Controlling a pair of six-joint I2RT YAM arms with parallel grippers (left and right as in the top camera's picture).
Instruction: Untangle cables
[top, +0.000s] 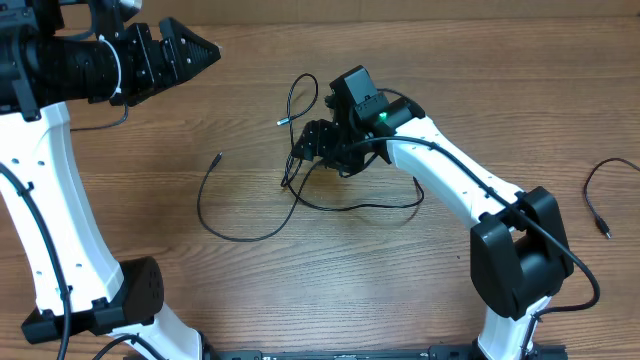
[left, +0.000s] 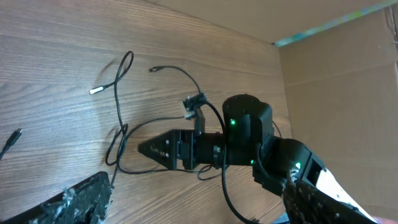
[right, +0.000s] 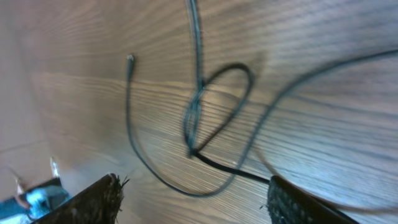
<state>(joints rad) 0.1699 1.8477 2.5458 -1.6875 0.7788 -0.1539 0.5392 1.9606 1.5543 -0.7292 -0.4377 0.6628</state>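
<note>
Cables (top: 350, 208) tangle centrally; overhead shows stray cable (top: 587, 192) far right.

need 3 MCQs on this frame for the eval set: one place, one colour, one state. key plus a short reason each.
1. Where does the lone cable lie?
A. front centre
B. far right, beyond the right arm
C. far left, at the back

2. The light on the right arm's wrist is:
A. red
B. green
C. blue

3. The left claw is:
A. shut on a cable
B. shut, empty
C. open, empty

Key:
1 B, the overhead view shows it alone past that arm's base.
2 B, a green glow shows in the overhead and left wrist views.
3 C, its fingers stand wide apart, gripping nothing.
</note>
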